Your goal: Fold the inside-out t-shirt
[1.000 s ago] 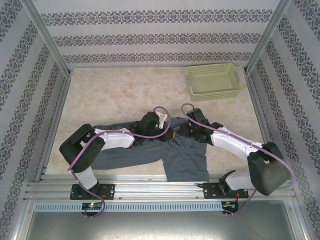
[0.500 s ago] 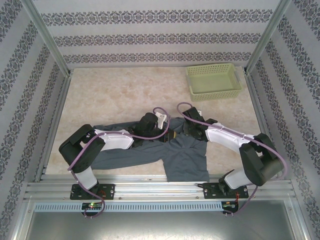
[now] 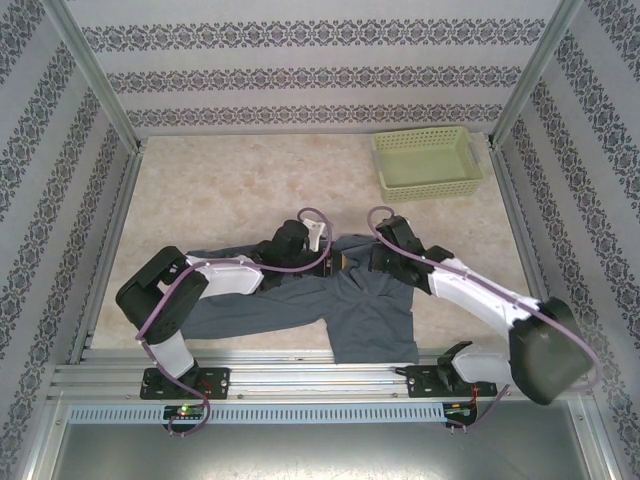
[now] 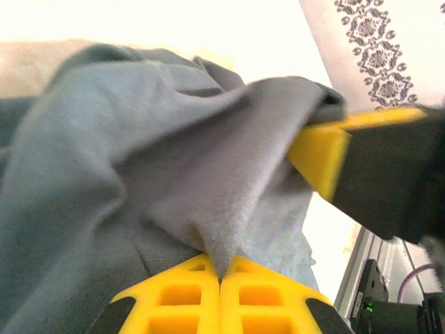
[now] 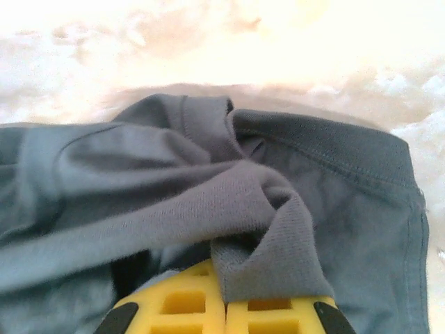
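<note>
The inside-out t-shirt, slate blue-grey, lies crumpled across the near middle of the table. Both grippers meet at its far edge. My left gripper is shut on a pinched fold of the t-shirt; the cloth rises in a peak from between the closed yellow fingertips of the left gripper. My right gripper is shut on a folded hem of the t-shirt, which drapes over the tips of the right gripper. One yellow finger of the right gripper shows close by in the left wrist view.
A light green basket stands at the back right of the beige table. Patterned walls and metal posts enclose the sides. The near aluminium rail runs just below the shirt's lower edge.
The right gripper has closed onto the shirt's edge. The right arm's elbow has swung out to the right, and the left wrist has shifted slightly back.
</note>
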